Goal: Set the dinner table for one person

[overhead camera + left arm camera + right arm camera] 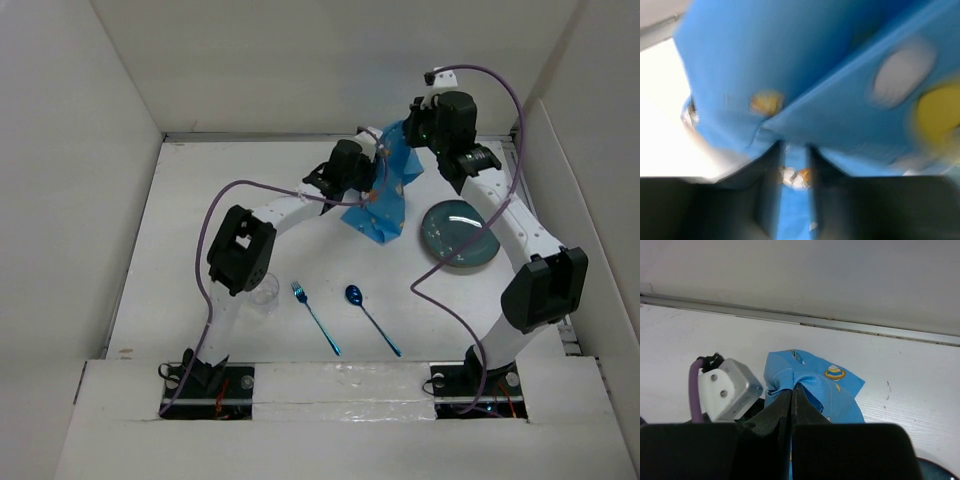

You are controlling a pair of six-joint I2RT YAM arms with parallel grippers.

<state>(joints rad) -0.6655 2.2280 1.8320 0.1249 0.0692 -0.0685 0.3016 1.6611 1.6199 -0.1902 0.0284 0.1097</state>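
Note:
The blue cartoon-printed cloth mat (385, 195) hangs crumpled above the far middle of the white dinner table (190, 220), held up by my right gripper alone. My left gripper (372, 165) is partly open at its left part; in the left wrist view the mat (805, 75) fills the frame, with cloth between the fingers (769, 185). My right gripper (408, 135) is shut on the mat's top edge; the right wrist view shows the mat (837, 390) pinched at the fingertips (792, 390). A dark teal plate (460, 235), a blue fork (315, 316), a blue spoon (372, 318) and a clear glass (263, 293) rest on the table.
White walls (80, 150) enclose the table on the left, far and right sides. The left arm's elbow (240, 250) hangs above the glass. A purple cable (440, 300) loops down near the plate's near left rim. The left wrist's camera box (727, 387) sits close beside the right fingers.

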